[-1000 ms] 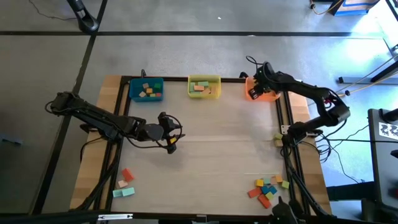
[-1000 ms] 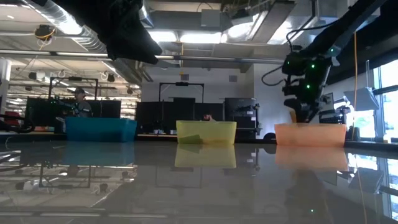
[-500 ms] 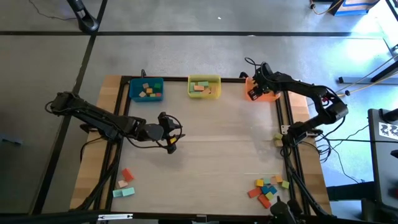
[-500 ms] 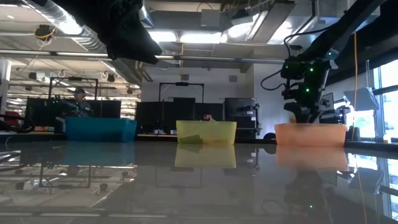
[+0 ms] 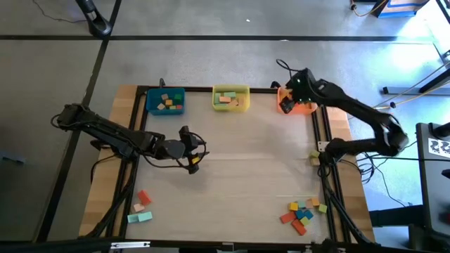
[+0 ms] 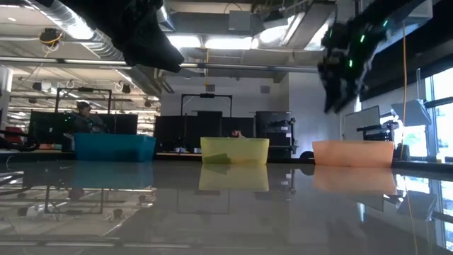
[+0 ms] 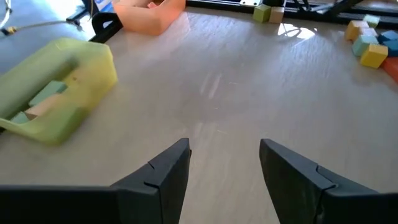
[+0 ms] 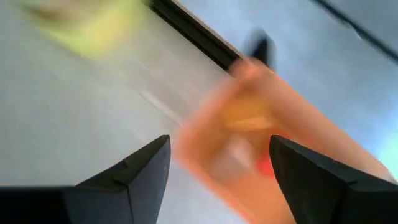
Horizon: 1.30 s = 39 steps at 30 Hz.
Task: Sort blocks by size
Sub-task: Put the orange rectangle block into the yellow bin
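Your right gripper (image 5: 287, 104) hangs open and empty above the orange bin (image 5: 304, 107) — blurred blocks (image 8: 249, 134) seemingly lie inside. Your left gripper (image 7: 224, 171) waits open mid-table.

No writing to read anywhere here.
The only marking is a black-and-white square-patterned tag (image 5: 439, 147) at the right edge, and it carries no legible letters or numbers.

A robotics lab or open workshop: exposed silver ducting (image 6: 78, 28) and ceiling light panels (image 6: 226, 42) run above the raised right gripper (image 6: 338, 88), with dark equipment racks (image 6: 205, 131) and a seated person (image 6: 83, 117) (far behind it) across the floor.
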{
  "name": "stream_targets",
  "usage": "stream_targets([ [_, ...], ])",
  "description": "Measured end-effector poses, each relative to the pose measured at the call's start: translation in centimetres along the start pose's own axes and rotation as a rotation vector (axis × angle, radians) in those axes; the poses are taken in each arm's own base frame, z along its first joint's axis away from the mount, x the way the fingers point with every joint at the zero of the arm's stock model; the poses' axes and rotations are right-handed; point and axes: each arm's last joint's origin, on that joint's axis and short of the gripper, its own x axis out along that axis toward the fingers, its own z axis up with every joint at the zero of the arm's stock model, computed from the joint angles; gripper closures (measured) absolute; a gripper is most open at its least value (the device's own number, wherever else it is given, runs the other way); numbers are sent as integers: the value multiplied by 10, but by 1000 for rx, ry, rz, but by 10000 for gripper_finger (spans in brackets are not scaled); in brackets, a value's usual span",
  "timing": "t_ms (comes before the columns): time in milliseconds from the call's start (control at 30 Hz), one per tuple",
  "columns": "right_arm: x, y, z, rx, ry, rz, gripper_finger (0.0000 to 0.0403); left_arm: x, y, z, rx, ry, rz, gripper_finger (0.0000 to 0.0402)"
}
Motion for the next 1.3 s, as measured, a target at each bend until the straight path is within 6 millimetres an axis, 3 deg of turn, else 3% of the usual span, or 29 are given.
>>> stream_targets([
  [167, -42, 45, -4, -105, -232, 198, 130, 0, -1, 0, 41, 1, -6, 219],
  [300, -59, 76, -16, -214, -325, 331, 130, -7, -6, 7, 80, 25, -26, 219],
  [533, -55, 121, -45, -365, -369, 512, 130, -36, -24, 14, 124, 195, -68, 219],
  [667, -46, 139, -63, -414, -389, 586, 129, -54, -33, 1, 101, 353, -135, 219],
  [967, -42, 154, -76, -419, -389, 635, 129, -83, -65, -29, 116, 547, -293, 219],
  [1300, -43, 155, -73, -416, -430, 633, 129, -97, -79, -61, 228, 763, -274, 219],
])
